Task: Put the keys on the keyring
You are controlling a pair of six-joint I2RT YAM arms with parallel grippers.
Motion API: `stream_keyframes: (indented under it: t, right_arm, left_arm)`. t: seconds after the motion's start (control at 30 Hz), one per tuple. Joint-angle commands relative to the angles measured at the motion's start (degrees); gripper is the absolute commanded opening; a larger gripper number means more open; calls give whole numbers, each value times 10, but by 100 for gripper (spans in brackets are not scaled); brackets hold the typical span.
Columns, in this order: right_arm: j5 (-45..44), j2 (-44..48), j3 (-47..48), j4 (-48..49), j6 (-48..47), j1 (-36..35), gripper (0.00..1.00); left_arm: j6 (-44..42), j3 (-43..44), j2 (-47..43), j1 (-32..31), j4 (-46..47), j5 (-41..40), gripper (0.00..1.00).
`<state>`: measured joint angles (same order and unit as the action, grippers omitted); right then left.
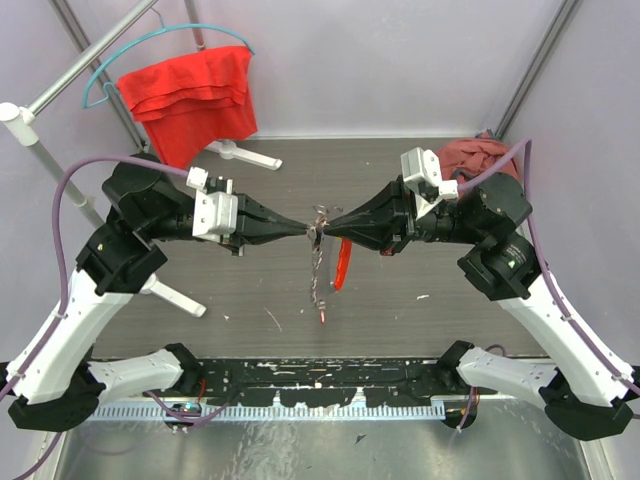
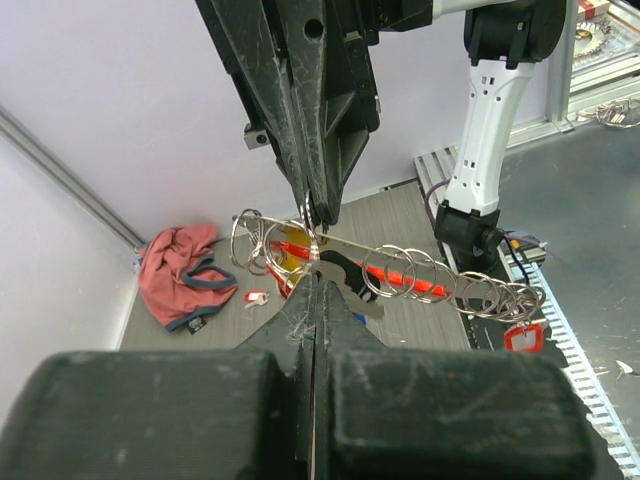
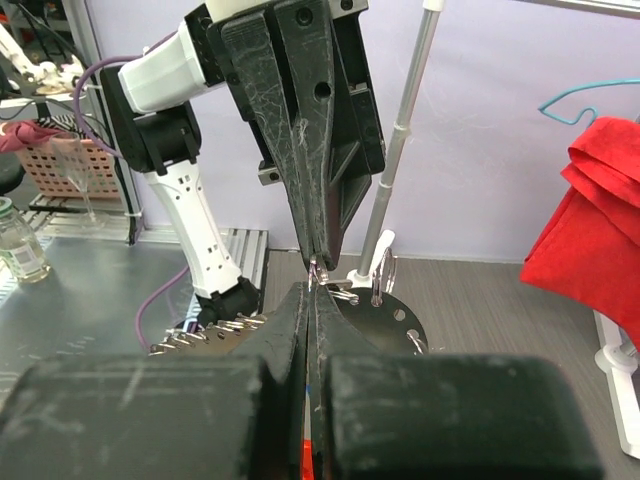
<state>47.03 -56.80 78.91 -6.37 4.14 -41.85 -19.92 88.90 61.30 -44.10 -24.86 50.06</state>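
Both grippers meet tip to tip above the table's middle. My left gripper [image 1: 303, 228] is shut on the keyring [image 1: 319, 214], a bunch of thin silvery wire loops [image 2: 262, 238]. A chain of rings [image 2: 440, 280] hangs from it with a long red-orange tag [image 1: 342, 263] and a small red piece [image 1: 324, 317] at its end. My right gripper [image 1: 330, 226] is shut, with a sliver of red-orange between its fingers [image 3: 308, 385]. A flat silvery key blade [image 2: 355, 296] sticks out at the tips. A small red-headed key [image 2: 255, 298] lies on the table.
A red cloth [image 1: 190, 98] hangs on a teal hanger on a white stand at the back left. A pink cloth [image 1: 472, 155] lies at the back right. A white stand foot [image 1: 242, 154] rests behind the left arm. A black disc with holes [image 3: 395, 322] shows below the tips.
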Motion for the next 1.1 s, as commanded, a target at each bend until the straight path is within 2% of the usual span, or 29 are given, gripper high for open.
stream_keyframes:
  t: [0.0,0.47,0.7,1.07]
  right_arm:
    - [-18,18,5,61,-6,1,1]
    - [-26,18,3,57,-16,1,1]
    - [-3,13,6,41,-39,1,1]
    - [-7,13,-8,67,-40,1,1]
  left_arm:
    - [-2,15,0,-1,-15,1,0]
    - [3,13,-7,-1,-5,-14,0]
    - [31,-27,-36,0,68,-55,30]
    - [82,-34,-28,-2,127,-32,36]
